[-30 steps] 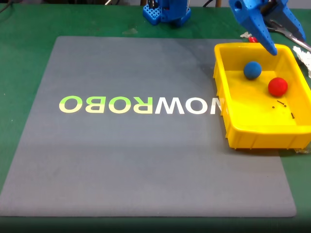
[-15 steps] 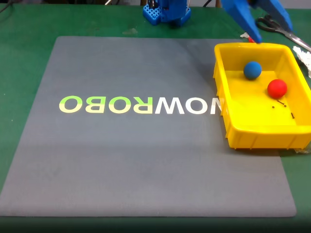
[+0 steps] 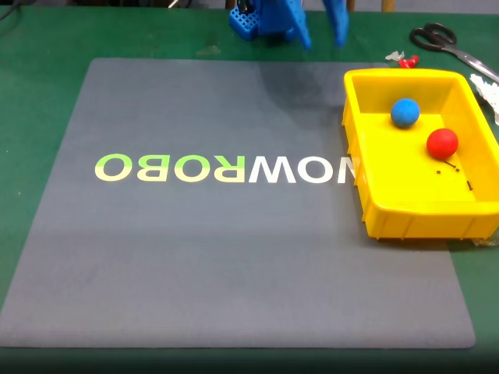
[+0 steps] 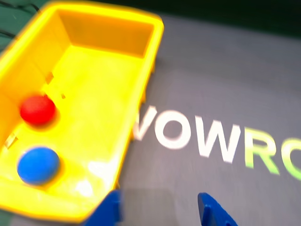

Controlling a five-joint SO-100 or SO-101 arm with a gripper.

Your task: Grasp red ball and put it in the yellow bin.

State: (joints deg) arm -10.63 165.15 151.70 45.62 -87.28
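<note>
The red ball [image 3: 442,142] lies on the floor of the yellow bin [image 3: 355,136], close to its right wall, with a blue ball [image 3: 405,112] just behind it. In the wrist view the red ball [image 4: 37,109] and blue ball [image 4: 37,165] sit at the left end of the bin [image 4: 136,89]. My blue gripper [image 3: 320,33] hangs open and empty at the top of the fixed view, left of the bin and over the mat's far edge. The wrist view has the gripper [image 4: 160,213] at the bottom edge, over the grey mat beside the bin.
A grey mat [image 3: 234,257] with large lettering [image 3: 226,168] covers most of the green table. Scissors [image 3: 446,40] lie behind the bin, with a small red and white scrap [image 3: 401,59] near its far corner. The arm's blue base [image 3: 253,19] stands at the back.
The gripper has swung left and back, from above the bin's far side to the mat's far edge near the base. The red ball has shifted slightly left.
</note>
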